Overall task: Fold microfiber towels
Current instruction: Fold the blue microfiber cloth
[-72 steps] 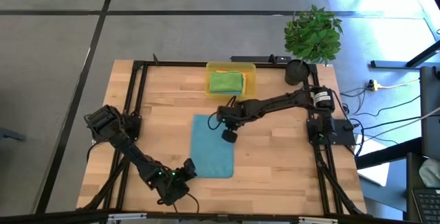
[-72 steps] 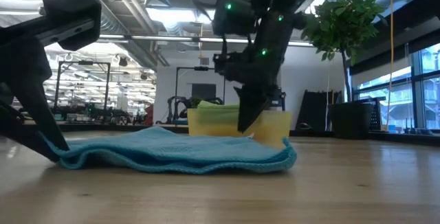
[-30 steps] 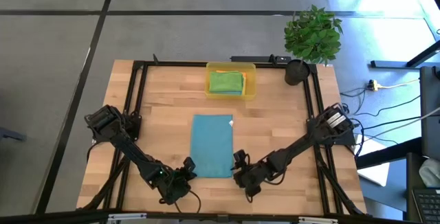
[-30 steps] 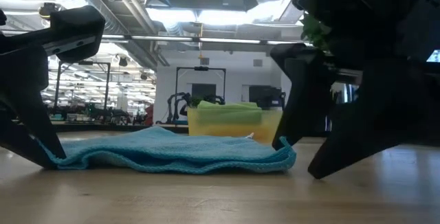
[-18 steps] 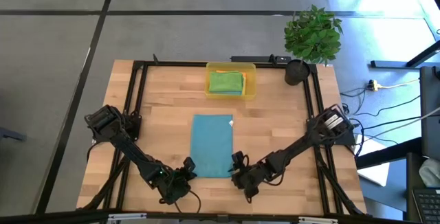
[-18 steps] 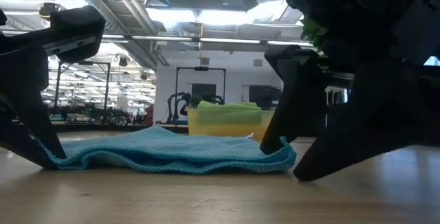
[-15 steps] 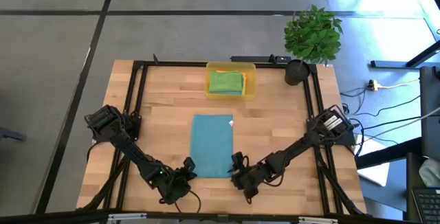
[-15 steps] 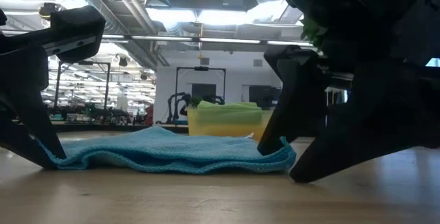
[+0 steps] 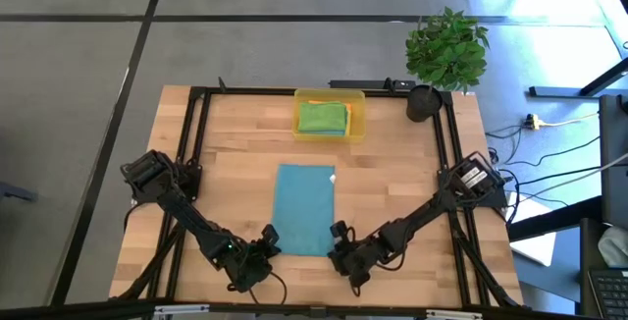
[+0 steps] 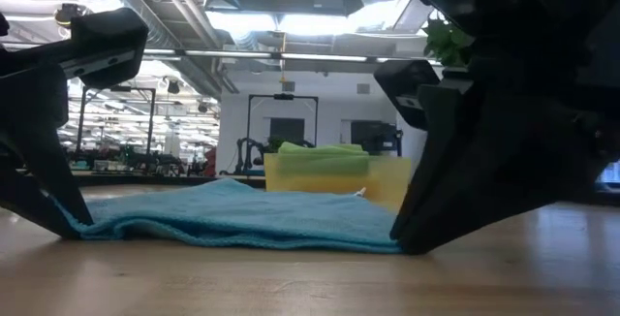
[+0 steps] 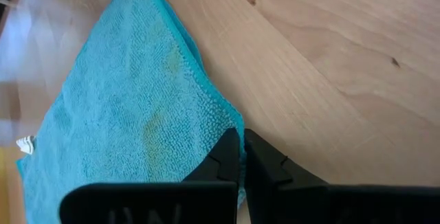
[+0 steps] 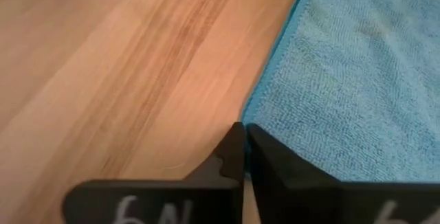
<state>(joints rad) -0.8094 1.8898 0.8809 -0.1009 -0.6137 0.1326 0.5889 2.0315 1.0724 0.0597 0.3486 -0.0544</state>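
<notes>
Wooden tabletop (image 9: 392, 173) fills the middle of the high view, framed by black rails, with grey floor around it and a potted plant (image 9: 446, 47) at the upper right. We see a teal-blue towel (image 9: 303, 210) lying in the centre of the frame as a tall rectangle, apparently already folded once. Our left gripper (image 9: 267, 240) sits at the towel's lower left corner, jaws pinched shut on the cloth edge. Our right gripper (image 9: 339, 238) sits at the lower right corner, its jaws closing on that corner in the right wrist view. Above the towel, at the upper centre, a translucent yellow tray (image 9: 357, 116) holds a folded green towel (image 9: 322, 117) with an orange edge showing beneath it. We judge the task partly done: this towel still needs another fold before stacking.
</notes>
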